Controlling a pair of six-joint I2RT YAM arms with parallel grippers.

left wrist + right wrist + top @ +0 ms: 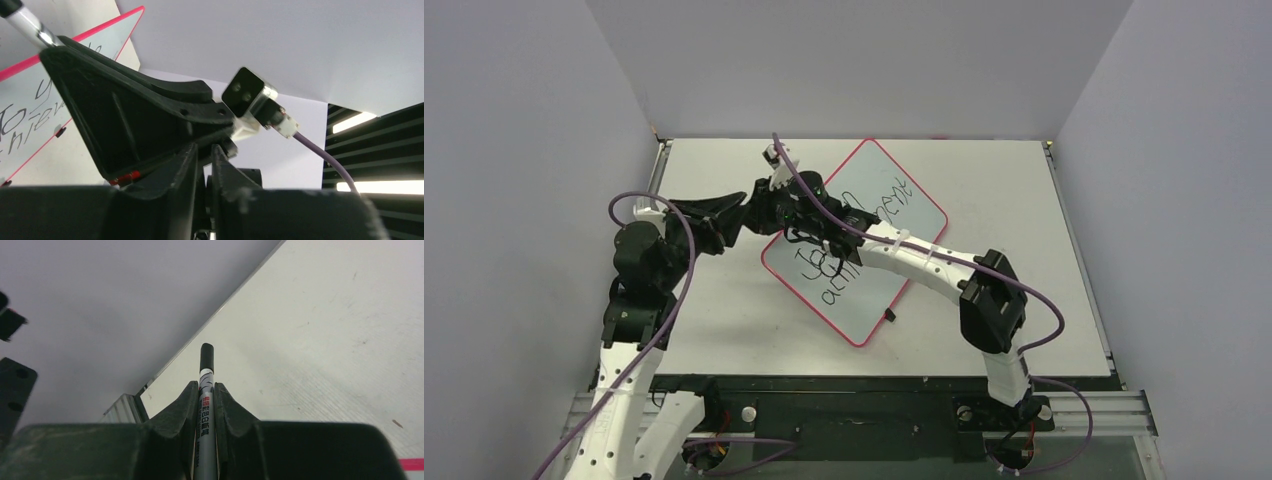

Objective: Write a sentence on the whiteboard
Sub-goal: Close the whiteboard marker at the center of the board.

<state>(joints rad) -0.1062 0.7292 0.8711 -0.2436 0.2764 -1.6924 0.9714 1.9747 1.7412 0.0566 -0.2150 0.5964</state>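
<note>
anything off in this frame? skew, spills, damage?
The whiteboard lies skewed on the table, its corners pointing at the table's edges, so the sentence runs diagonally. The marker sits straight in the right gripper. No spill or damage shows.

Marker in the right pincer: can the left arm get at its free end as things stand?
Probably yes. The left pincer sits close beside the right pincer with nothing seen between them, and the marker sticks out well beyond the grip. The left jaws look shut, so they must open first.
</note>
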